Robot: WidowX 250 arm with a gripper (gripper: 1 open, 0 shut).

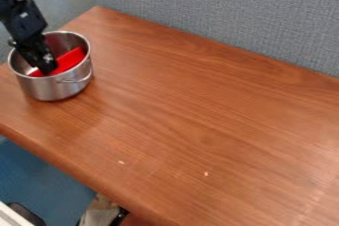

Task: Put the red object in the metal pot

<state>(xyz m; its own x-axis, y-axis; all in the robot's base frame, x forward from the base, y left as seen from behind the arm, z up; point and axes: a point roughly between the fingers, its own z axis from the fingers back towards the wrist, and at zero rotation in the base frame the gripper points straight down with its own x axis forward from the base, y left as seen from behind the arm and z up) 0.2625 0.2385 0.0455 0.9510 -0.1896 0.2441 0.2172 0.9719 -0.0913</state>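
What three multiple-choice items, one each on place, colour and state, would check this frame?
1. Where on the table does the metal pot stand?
A. near the far left corner
B. at the centre
C. at the right edge

2. What colour is the object inside the pot?
A. blue
B. red
C. green

3. Where is the red object now?
A. flat on the wood
B. lifted clear above the table
C. inside the pot

Answers: 1 A, the pot sits by the left corner near the wall. 2 B, bright red shows above the steel rim. 3 C, it lies within the pot's wall, with the gripper reaching down into the pot beside it.
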